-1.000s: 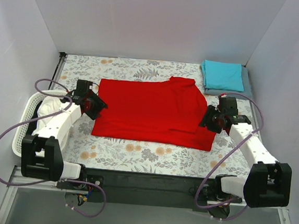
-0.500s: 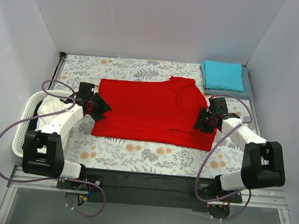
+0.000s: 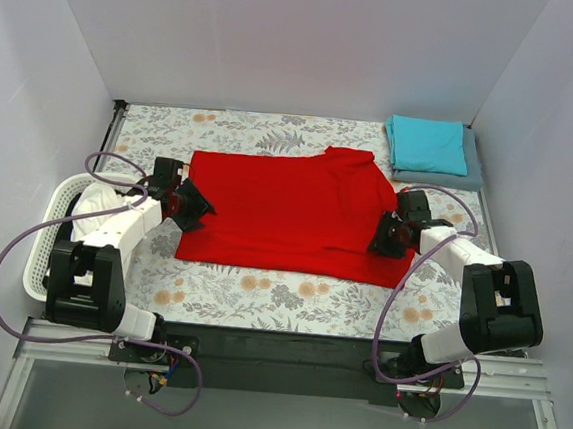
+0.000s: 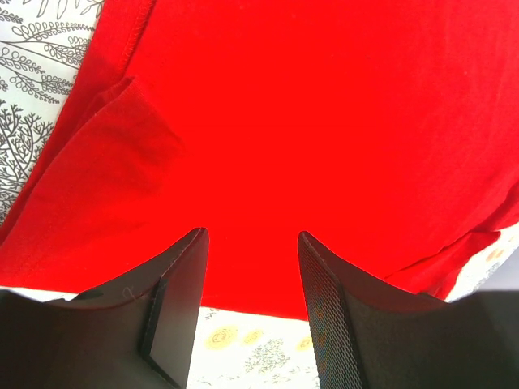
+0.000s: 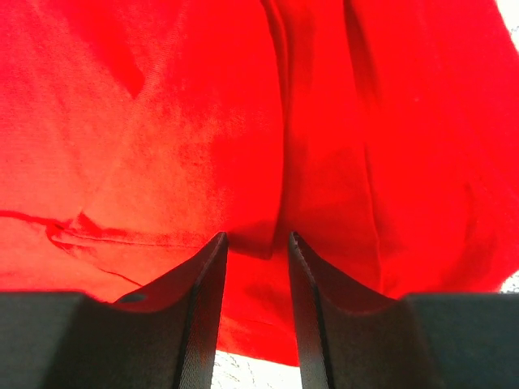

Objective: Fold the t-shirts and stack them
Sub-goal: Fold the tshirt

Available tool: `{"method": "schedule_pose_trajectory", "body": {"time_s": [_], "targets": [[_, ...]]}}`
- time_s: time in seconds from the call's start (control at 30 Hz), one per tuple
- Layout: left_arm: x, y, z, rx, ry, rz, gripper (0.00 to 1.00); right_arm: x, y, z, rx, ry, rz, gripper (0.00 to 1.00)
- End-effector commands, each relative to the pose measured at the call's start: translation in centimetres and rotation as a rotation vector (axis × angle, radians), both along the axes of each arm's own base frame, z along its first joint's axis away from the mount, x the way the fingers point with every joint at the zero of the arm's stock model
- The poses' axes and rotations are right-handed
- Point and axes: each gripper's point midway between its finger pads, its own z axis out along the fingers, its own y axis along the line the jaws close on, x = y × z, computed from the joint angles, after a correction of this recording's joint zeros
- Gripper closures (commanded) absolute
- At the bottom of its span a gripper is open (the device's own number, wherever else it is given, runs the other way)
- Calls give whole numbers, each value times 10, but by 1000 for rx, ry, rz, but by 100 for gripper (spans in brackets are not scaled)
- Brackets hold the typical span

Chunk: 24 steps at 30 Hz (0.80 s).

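Red shirt: You see the red shirt [image 3: 291,215] lying spread flat in the middle of the table [image 3: 260,292]. One part is folded over on its right side.
Left pincer: Your left pincer [image 3: 185,206] sits low at the shirt's left edge. Its two fingers are about half open and grip nothing. In the left wrist view [image 4: 250,237] red cloth fills the gap between them, and a folded sleeve lies to the left.
Right pincer: Your right pincer [image 3: 390,234] sits low at the shirt's right edge. Its fingers are apart too, with a smaller gap [image 5: 256,237], and a cloth fold runs up between them.
Pile: The teal shirt [image 3: 428,144] lies folded on top of the grey-blue shirt [image 3: 471,175] in the far right corner, apart from the red one.
Basket: The white basket [image 3: 48,244] sits at the table's left edge, just beside your left arm.
Room: A strip of flowered table shows along the shirt's near edge. Another strip shows along its far edge.
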Motion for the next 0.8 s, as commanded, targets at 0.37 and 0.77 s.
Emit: {"method": "schedule_pose_trajectory", "body": {"time_s": [0.37,0.77], "targets": [[13,-1,7,11,-40,-23,53,29,25,19,94,-61,13,94],[16,0,5,21,-39,-25,53,76,56,38,156,-90,35,98]]}}
